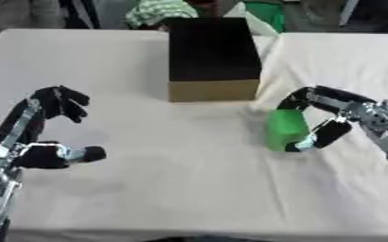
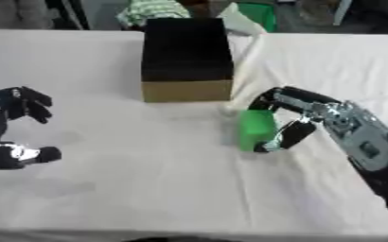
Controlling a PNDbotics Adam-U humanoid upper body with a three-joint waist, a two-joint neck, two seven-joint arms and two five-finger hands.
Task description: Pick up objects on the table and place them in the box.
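Over on the left side of the table (image 1: 189, 189), which is draped in a pale, slightly creased cloth, the robot's left hand (image 1: 44, 130) is held above the surface with nothing in it, its black fingers (image 1: 65, 101) spread wide and bent at the tips, the thumb (image 1: 77, 154) jutting out below them. The left eye view shows that hand whole, with its silver wrist running down to the lower corner; the right eye view pushes it to the very edge, so part of it is cut off. Toward the middle, at the far side of the table, stands the box (image 1: 212, 59), a squarish carton with a plain brown cardboard front wall and a dark, nearly black inside that gives no view of any contents. To its right and nearer the front sits the green object (image 1: 285, 128), a blocky, upright piece of smooth bright green with soft edges, resting on the cloth, close to the box yet apart from it. The right hand (image 2: 301, 116) is curled around it, fingers arching over its top and the thumb (image 2: 288, 137) hooking in at its lower right side. The right eye view shows more of the right forearm (image 2: 363, 146), grey metal panels over black.
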